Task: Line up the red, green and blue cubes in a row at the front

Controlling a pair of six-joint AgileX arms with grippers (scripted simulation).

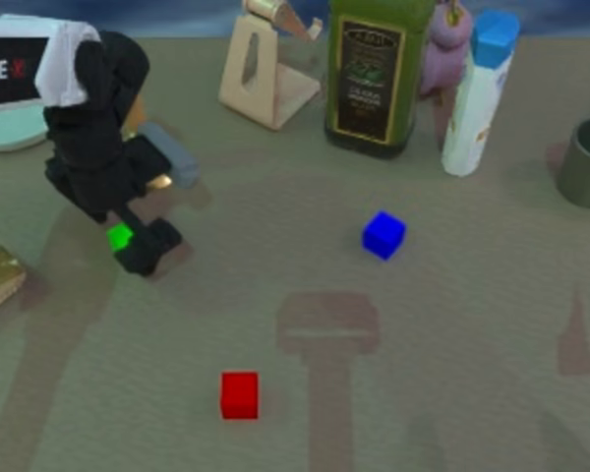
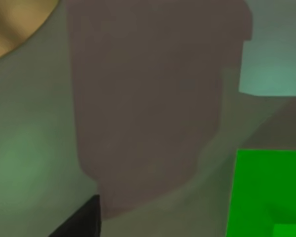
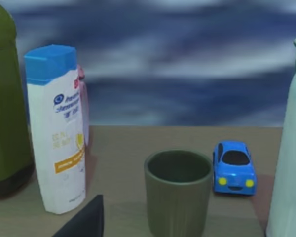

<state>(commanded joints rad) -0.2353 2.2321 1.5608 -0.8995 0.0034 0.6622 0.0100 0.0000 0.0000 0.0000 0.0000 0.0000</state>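
Grey-green worktop (image 1: 452, 324): my left gripper (image 1: 138, 241) is sitting right over the green cube (image 1: 119, 237), w/ fingers straddling it; can't tell if they're clamped. Right arm's out of view.

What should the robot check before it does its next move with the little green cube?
1. Left gripper is at the green cube: ok, it sits right at the cube on the table's left side.
2. Fingers closed on the green cube: cannot tell, the arm hides them from above and the left wrist view shows only the cube's face.
3. Red cube at the front: ok, it lies nearest the front edge.
4. Blue cube in the row: not ok, it lies farther back than the red one.
5. Table between green and red cubes free of things: ok.
6. Right arm out of the way: ok, it is not in the top view.
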